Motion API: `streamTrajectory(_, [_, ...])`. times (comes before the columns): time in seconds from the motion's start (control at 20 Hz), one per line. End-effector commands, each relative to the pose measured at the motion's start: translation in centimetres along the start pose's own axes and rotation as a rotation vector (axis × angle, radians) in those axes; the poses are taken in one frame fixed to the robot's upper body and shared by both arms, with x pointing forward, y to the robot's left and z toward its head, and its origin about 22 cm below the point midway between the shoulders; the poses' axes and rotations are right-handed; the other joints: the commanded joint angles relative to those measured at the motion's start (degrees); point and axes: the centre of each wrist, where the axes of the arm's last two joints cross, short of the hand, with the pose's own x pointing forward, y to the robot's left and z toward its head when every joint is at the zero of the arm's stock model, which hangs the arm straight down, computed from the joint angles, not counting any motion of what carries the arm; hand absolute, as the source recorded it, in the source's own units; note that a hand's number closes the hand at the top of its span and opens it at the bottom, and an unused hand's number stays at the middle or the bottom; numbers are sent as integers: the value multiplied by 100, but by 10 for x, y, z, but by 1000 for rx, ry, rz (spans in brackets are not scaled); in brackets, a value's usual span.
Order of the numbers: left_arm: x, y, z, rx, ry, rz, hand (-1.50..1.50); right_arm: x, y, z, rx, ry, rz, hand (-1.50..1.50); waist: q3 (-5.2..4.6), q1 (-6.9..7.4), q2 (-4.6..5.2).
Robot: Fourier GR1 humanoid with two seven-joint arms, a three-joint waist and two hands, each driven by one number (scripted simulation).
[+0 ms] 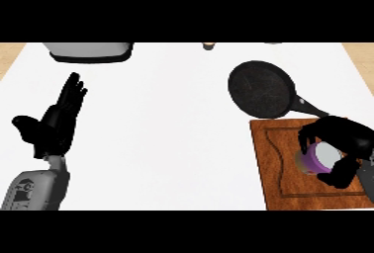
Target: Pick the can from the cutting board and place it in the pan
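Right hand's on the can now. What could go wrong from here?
1. The right hand curls round the purple can, which looks tilted on the cutting board; it might slip on the lift.
2. The pan has its handle pointing toward the board, right on the path; the hand or can may clip it and shift the pan.
3. The hand hides much of the can, so the hold is hard to judge.

A white bench [175,148] fills most of the frame. A black pan [261,89] is seen at upper right, and a wooden cutting board [281,168] at lower right, just below the pan. A grey appliance [89,51] is cut off at the upper left edge.
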Motion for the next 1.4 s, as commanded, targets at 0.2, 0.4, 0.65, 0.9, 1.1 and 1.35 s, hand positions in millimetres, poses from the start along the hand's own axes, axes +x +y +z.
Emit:
streamTrajectory(0.2, [11,-11,-5,-40,-14,0,0,154,16,-68,-221,146,-130,150,-13,186,-20])
streamTrajectory(0.4, [6,-17,-6,-59,0,15,0,200,-7,-60,-510,221,-111,150,-11,307,-38])
streamTrajectory(0.65, [10,-14,-8,-67,-4,7,0,256,-14,-49,-769,266,-164,150,-1,393,-33])
streamTrajectory(0.9, [8,-18,-10,-52,-6,-7,0,304,-21,-52,-933,355,-210,150,-4,349,8])
streamTrajectory(1.1, [9,-16,-15,-59,-16,8,0,301,-46,-64,-1006,337,-364,150,3,251,34])
streamTrajectory(1.35, [-4,-5,-8,-7,-10,-1,0,266,-79,-72,-1088,346,-514,150,4,120,37])
